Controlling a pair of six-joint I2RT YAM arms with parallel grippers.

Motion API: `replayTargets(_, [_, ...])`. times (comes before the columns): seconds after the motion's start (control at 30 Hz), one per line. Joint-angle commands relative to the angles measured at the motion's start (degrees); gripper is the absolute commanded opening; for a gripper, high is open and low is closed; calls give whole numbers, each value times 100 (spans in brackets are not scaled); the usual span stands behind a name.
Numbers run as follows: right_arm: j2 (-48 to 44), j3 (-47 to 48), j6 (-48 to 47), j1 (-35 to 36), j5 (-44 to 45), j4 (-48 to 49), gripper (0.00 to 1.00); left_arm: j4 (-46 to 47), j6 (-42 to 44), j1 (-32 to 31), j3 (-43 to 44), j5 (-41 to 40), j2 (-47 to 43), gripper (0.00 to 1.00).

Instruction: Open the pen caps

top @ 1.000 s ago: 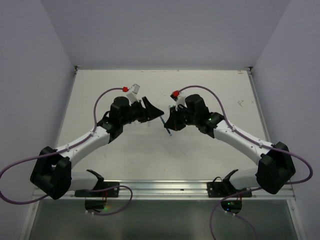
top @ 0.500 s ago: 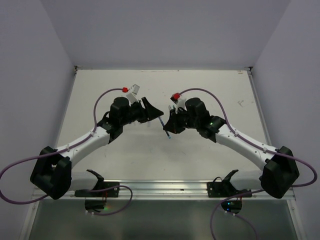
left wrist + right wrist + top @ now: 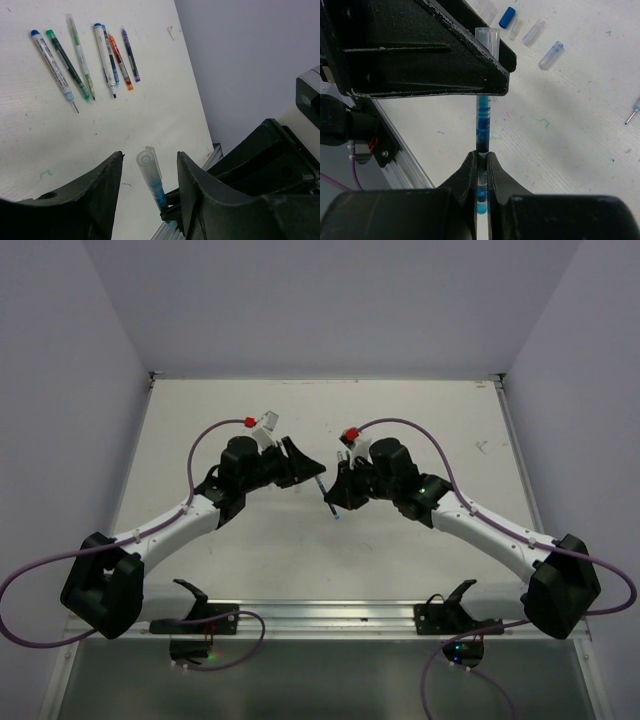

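Surface: white table (image 3: 250, 555), pale walls (image 3: 320, 300).
Left wrist only: rowed pens (image 3: 80, 55).
Right wrist only: loose caps (image 3: 534, 32).
My right gripper (image 3: 481, 160): pinching blue pen (image 3: 483, 120).
My left gripper (image 3: 149, 156): ajar around its cap (image 3: 150, 172), seemingly untouched.

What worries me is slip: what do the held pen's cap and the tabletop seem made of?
Cap: likely clear plastic, smooth and slightly glossy; its walls are see-through. Tabletop: matte white, smooth surface with ink marks; perhaps painted board or laminate, not certain.

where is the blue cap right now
Right wrist view, top centre: the blue cap lies on the table beside a row of clear caps.
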Motion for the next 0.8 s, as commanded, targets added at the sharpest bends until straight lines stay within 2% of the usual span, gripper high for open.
replayTargets(0.0, [-105,14,72,56,102,281,0,332,-60,20,21,140,-28,49])
replayTargets(0.13, [-61,32,72,91,119,272,0,332,-60,29,-14,140,-45,43])
replayTargets(0.4, [-123,-21,98,144,172,272,0,305,-34,38,4,140,-54,38])
replayTargets(0.5, [-131,-21,115,161,216,272,0,314,-42,38,-5,183,-54,26])
replayTargets(0.53, [-131,-13,116,170,216,272,0,323,-51,46,-14,192,-63,14])
replayTargets(0.6, [-88,14,124,170,198,299,0,332,-69,46,-31,236,-80,0])
replayTargets(0.7, [-70,-39,194,162,102,535,0,393,-121,38,-84,324,-98,0])
replayTargets(0.77, [-35,-39,230,162,75,624,10,428,-165,47,-102,324,-124,0])
